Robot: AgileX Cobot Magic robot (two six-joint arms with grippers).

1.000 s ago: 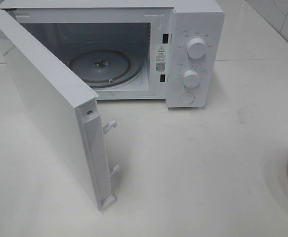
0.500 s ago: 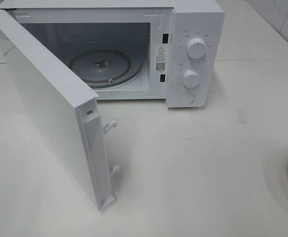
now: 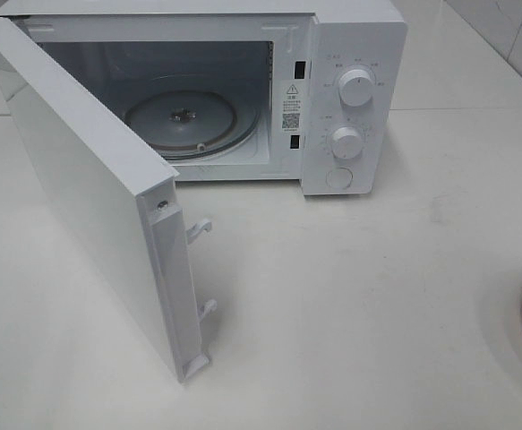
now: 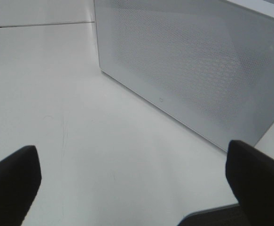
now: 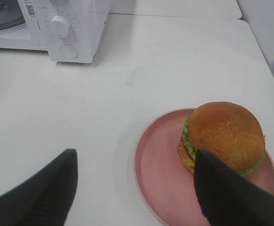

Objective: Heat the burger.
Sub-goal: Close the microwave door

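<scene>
Burger (image 5: 226, 136) first: it sits on a pink plate (image 5: 160, 174) on the white desk (image 5: 174, 61), well apart from the microwave (image 3: 355, 98) and off to the side of its control panel. The right pincer (image 5: 134, 188) hovers just above the near part of that plate with its fingers spread and nothing between them; one fingertip (image 5: 216, 188) overlaps the burger's edge in the wrist view, and I cannot tell whether it touches. The left pincer (image 4: 132, 183) is spread wide and empty, low over bare desk on the outer side of the microwave's door (image 3: 90, 188).

Progress, as I judge it, is early. The door stands swung fully open and the glass turntable (image 3: 193, 121) inside the microwave lies bare, so opening is done. Still left: grasping the burger, carrying it onto the turntable, shutting the door and setting the controls.

Count: one burger, one plate, one microwave with one turntable, two knobs (image 3: 356, 88) and one round button (image 3: 339, 177), two pincers.
</scene>
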